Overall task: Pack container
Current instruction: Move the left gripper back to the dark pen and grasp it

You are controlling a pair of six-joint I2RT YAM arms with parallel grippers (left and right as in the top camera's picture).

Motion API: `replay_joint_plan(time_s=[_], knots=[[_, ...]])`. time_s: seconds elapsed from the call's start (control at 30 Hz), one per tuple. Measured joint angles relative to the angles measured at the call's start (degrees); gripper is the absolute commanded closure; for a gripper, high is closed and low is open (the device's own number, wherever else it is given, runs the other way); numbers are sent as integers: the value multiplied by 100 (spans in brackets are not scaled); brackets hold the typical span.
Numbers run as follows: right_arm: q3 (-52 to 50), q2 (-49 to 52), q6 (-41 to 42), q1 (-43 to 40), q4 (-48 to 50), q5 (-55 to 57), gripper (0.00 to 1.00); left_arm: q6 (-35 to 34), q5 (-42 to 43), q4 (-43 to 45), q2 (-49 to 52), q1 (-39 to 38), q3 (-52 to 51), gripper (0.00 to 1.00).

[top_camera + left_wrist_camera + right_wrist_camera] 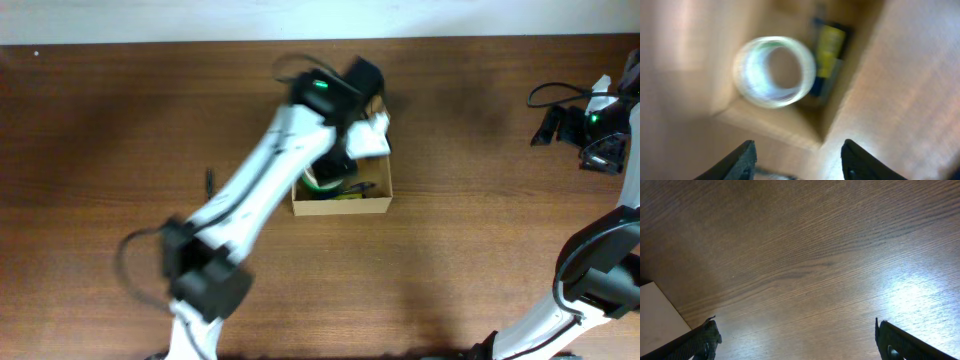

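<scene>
The container [340, 207], a small tan cardboard box, stands open at the table's middle, partly hidden beneath my left arm. In the blurred left wrist view a clear tape roll [775, 71] lies inside the container [767, 125], beside a yellow and dark blue item [830, 47]. My left gripper [797, 145] hovers over the box with its jaws apart and nothing between them; from overhead the left gripper [336, 166] shows as a dark shape above the box. My right gripper [548, 125] is far off at the table's right, and the right gripper [795, 322] is open over bare wood.
A white piece [372, 136] of the left wrist shows over the box's far end. The corner of a flat white object [657, 312] shows at the lower left of the right wrist view. A black cable [560, 92] loops by the right arm.
</scene>
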Motion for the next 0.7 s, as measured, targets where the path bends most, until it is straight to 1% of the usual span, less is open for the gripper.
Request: replay_joint_plan(time_s=[0.03,0.07,0.1,0.13,0.17,0.2,0.27,0.33,0.43,0.47,0.5,0.53,0.7], knots=[[0,0,0,0,0,0,1,-116,-39,111,-278,136,-15,50],[0,0,2,0,0,0,1,-227,-74,223,-555,304,-50,54],[0,0,0,0,0,0,1,-380,-116,345,-855,542,-116,61],[0,0,0,2,-2,-2,1,-525,-133,466,-1108,785,-223,63],[0,0,0,0,0,0,1,-684,-151,507,-1285,984,-302,67],[0,0,2,0,0,0,1,-935,-192,573,-1585,1423,-516,70],[0,0,-2,0,0,0,1,-1410,-254,579,-1856,2063,-999,70],[0,0,0,0,0,-2,1,-1845,-299,608,-1902,2623,-1600,70],[0,0,0,0,-2,-2,1,-2337,-216,1108,-1672,3241,-2863,69],[0,0,0,0,2,-2,1,-2463,-151,1318,-1576,3351,-3206,61],[0,0,-2,0,0,-2,1,-2588,-66,1565,-1497,3432,-3560,57],[0,0,2,0,-2,0,1,-2798,24,1779,-1384,3499,-3978,57],[0,0,0,0,0,-2,1,-3397,240,2509,-1237,3458,-4911,56]])
